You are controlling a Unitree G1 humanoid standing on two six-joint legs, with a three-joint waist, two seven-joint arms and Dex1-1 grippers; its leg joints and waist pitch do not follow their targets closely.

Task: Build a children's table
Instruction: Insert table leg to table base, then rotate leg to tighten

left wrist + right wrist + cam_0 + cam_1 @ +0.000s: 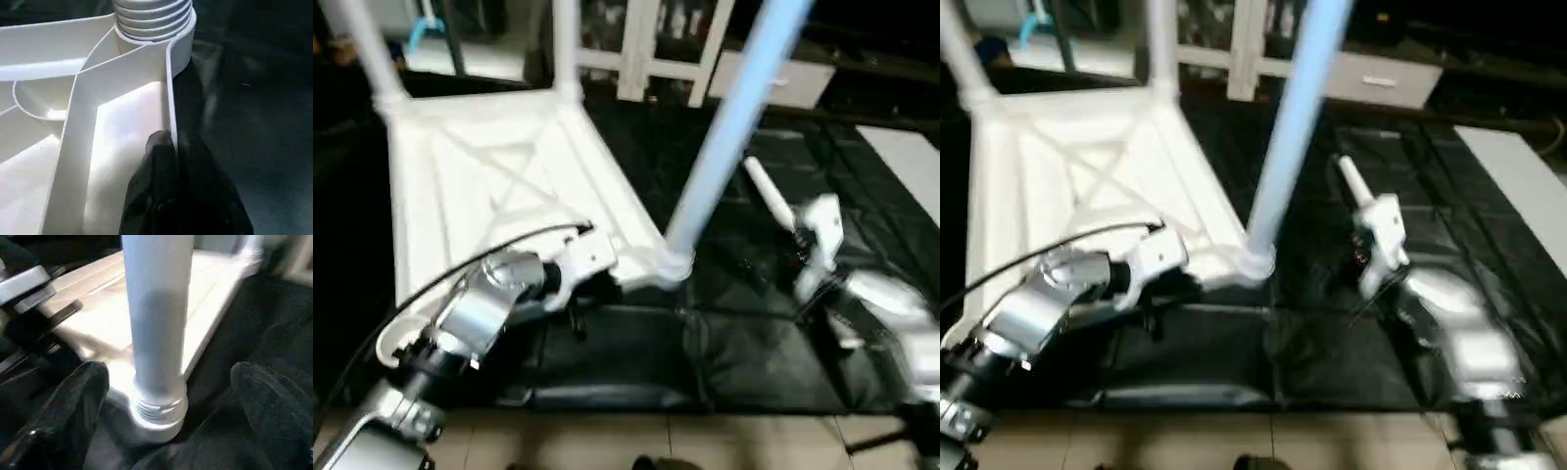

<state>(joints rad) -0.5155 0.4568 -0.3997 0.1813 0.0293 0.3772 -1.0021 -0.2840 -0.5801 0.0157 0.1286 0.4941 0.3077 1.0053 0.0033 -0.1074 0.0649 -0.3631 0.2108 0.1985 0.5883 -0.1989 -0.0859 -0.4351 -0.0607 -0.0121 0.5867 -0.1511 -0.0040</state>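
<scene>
Tabletop (499, 186) lies upside down on the black-covered desk (754, 323), ribbed underside up; three legs stand in corner sockets: two far ones (362, 49) (566, 44) and a near leg (734, 117) rising from the socket (674, 262) closest to the right arm. Left gripper (171, 147) has its fingers (156, 181) pinched shut over the tabletop's thin side wall, just below that socket, steadying the piece. Right gripper (166, 401) has its fingers (73, 416) spread wide on either side of the near leg's base, touching nothing, holding nothing. In the right wrist view a few thread rings show above the socket rim, so the leg is likely not fully seated, judging by that alone. Risks: the leg is tall and leans; a brush from the right arm could tip it in the loose threads or cross-thread it. If the left pinch slips off the narrow wall, the tabletop may skid on the slick cover or rotate with any twist on the leg. Fourth corner, nearest the left arm, shows beside the forearm; no leg sits there
</scene>
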